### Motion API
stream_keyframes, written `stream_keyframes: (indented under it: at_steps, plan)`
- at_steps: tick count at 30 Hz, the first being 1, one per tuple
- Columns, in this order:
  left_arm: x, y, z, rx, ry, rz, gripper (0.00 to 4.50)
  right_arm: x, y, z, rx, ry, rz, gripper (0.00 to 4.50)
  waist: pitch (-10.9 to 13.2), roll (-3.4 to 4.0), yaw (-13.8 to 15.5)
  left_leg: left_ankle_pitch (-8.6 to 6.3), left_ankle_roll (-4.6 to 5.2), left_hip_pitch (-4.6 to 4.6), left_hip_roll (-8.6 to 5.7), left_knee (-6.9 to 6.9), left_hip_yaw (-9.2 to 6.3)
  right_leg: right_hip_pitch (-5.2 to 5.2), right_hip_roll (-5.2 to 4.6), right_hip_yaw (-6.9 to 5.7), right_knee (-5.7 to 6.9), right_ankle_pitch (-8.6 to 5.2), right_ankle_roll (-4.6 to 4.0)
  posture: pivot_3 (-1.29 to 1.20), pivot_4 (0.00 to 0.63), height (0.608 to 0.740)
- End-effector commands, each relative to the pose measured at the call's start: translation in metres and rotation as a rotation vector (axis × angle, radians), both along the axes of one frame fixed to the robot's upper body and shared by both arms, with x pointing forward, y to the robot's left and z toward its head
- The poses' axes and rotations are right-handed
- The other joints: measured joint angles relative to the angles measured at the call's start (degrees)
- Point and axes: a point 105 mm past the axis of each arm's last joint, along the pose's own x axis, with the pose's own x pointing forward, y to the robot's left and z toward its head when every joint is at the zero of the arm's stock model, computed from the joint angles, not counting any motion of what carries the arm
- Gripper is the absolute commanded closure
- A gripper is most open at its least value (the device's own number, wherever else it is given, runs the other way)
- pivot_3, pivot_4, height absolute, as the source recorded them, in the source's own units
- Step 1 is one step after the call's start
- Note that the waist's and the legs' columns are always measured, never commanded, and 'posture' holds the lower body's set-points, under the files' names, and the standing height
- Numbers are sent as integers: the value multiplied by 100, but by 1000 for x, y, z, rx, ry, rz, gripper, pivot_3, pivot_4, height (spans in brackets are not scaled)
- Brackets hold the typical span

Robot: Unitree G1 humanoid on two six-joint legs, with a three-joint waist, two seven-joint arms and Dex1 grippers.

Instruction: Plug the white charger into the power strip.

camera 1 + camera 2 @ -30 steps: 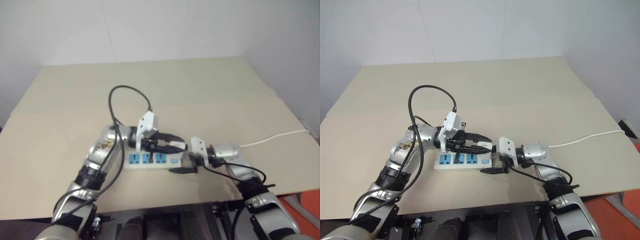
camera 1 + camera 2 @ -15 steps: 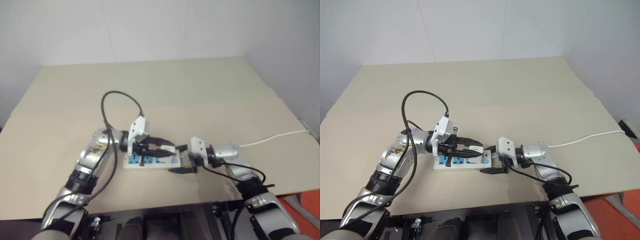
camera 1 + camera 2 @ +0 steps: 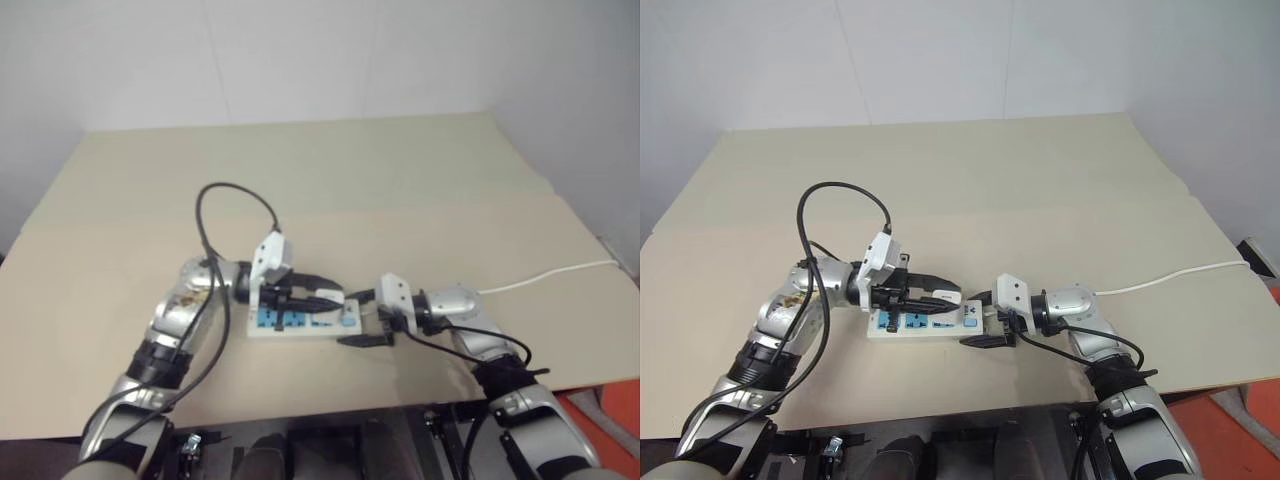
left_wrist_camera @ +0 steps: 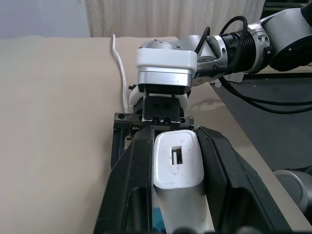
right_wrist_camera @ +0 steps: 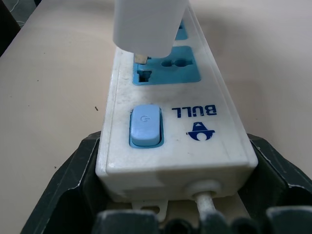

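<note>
Table (image 3: 420,170), tan and broad, takes up the middle of both eye views, and the power strip (image 3: 300,322) lies just below frame centre, its thin cord (image 3: 550,272) trailing off to the right edge. Left arm is the part that has changed: a second ago its gripper hung over the strip's right end, near the switch (image 5: 145,126); now the left gripper (image 3: 325,297) has drawn back toward the left of the frame and sunk closer to the blue sockets. Right gripper (image 3: 368,318) has not shifted; its black fingers (image 5: 63,192) stand on either side of the strip's cord end, bracing it, clamped on the strip as far as I can judge.

Left fingers (image 4: 131,180) are closed on the white charger (image 4: 178,168), which sits between them. In the right wrist view the charger's prongs hang just at the slots of the socket nearest the switch, not yet seated. So alignment looks nearly done; a straight push down is what remains.
</note>
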Motion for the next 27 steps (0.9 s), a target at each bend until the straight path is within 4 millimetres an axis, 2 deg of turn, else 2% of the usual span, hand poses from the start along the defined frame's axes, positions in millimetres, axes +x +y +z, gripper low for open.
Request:
stream_keyframes:
  at_steps: [1, 27]
  plan:
    - [2, 5, 10, -17, -49, 2, 3425, -1, 4, -1, -17, -13, 15, 1083, 0, 0, 0, 0, 0, 0, 0, 0, 0, 0, 0, 0, 0, 0, 0, 0, 150, 740]
    - [1, 8, -5, -18, -20, 32, 3425, -1, 3, 0, -18, -12, 13, 1083, 0, 0, 6, 0, 0, 0, 0, -3, 0, 0, 0, 0, -3, 0, 0, 0, 150, 740]
